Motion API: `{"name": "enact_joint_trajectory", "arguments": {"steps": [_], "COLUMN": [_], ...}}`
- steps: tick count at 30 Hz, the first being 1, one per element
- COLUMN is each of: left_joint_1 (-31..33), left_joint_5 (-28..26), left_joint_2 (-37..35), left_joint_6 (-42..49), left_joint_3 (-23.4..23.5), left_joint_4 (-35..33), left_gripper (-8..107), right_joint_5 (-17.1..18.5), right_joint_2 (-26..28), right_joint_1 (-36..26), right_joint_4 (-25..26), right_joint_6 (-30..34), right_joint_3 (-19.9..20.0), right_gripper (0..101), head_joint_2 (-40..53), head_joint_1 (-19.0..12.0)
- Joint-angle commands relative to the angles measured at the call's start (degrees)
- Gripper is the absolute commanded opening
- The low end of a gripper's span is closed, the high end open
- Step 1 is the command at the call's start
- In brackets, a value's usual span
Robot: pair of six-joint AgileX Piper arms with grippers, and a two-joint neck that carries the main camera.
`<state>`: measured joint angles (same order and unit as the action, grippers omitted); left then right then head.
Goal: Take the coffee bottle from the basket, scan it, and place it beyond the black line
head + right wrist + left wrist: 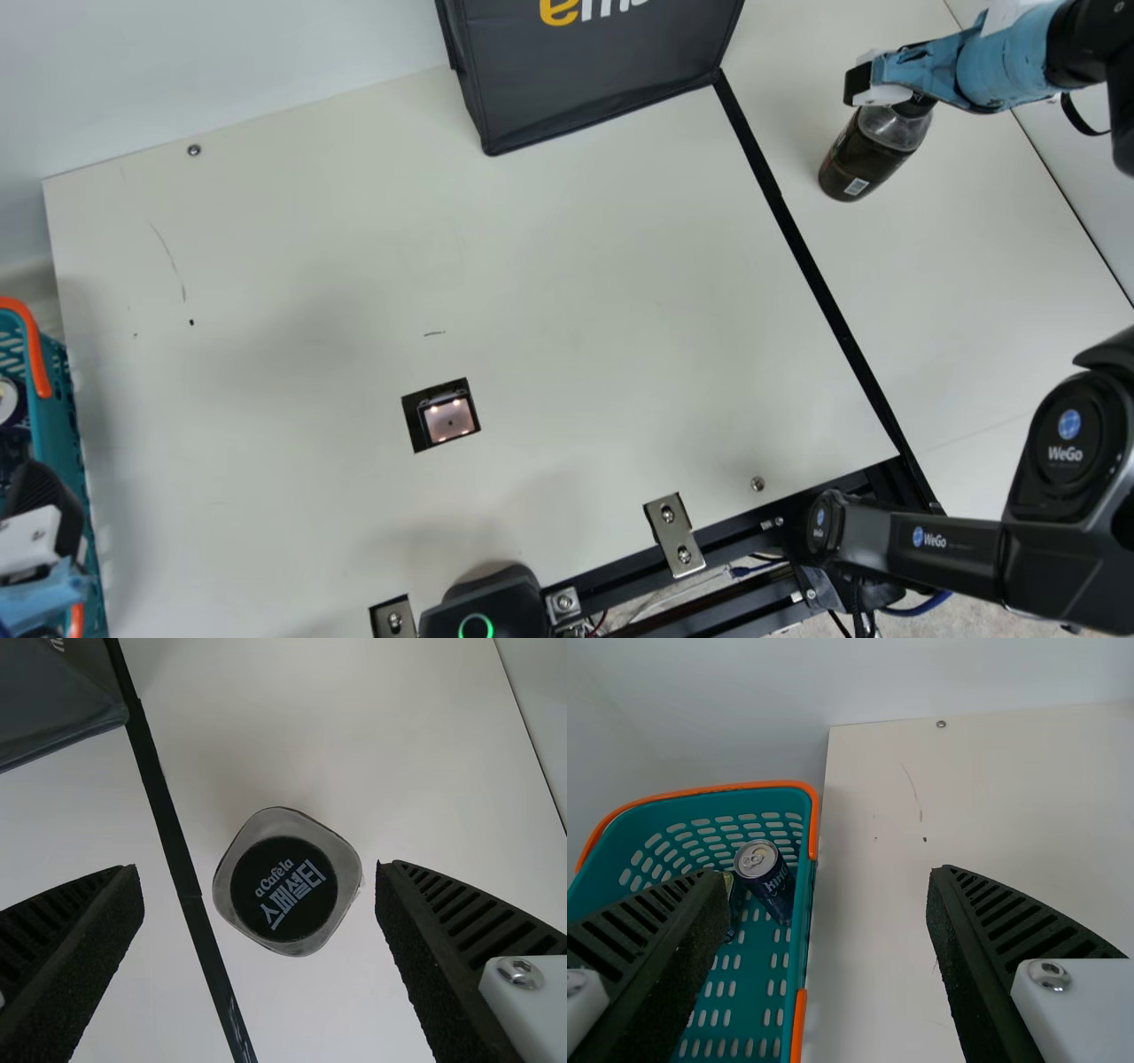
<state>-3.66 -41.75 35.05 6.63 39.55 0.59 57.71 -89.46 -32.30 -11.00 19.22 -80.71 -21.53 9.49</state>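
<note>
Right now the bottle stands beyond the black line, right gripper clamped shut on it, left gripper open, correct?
Not clamped: the right wrist view shows the right gripper open, gaps either side of the bottle. Black line and left gripper: as you say.

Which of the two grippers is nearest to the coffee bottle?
The right gripper, open right at the coffee bottle; the left gripper is far off, by the basket.

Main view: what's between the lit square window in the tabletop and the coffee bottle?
The black line crosses between the square window and the coffee bottle; otherwise just bare tabletop, seen in the main view.
</note>
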Motion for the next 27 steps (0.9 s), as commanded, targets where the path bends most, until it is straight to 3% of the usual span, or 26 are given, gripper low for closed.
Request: {"name": "enact_joint_trajectory", "arguments": {"steps": [1,17,27], "left_joint_1": [0.0,0.0,0.0], "left_joint_5": [0.0,0.0,0.0], "left_joint_2": [0.0,0.0,0.0], "left_joint_6": [0.0,0.0,0.0], "left_joint_3": [0.0,0.0,0.0], "left_joint_4": [0.0,0.0,0.0], "left_gripper": [90,90,90], "right_joint_5": [0.3,1.1,1.2], "right_joint_2": [0.2,3.0,5.7], "right_joint_1": [0.2,3.8,7.5], "right_joint_4": [-0.2,-1.5,-1.2], "right_joint_6": [-0.1,-1.2,-2.0], "right_joint_3": [-0.2,-1.9,-0.6], "right_gripper": [91,91,91], "head_joint_2": [0.0,0.0,0.0], "head_joint_1": [-1.6,-1.6,-1.6]}}
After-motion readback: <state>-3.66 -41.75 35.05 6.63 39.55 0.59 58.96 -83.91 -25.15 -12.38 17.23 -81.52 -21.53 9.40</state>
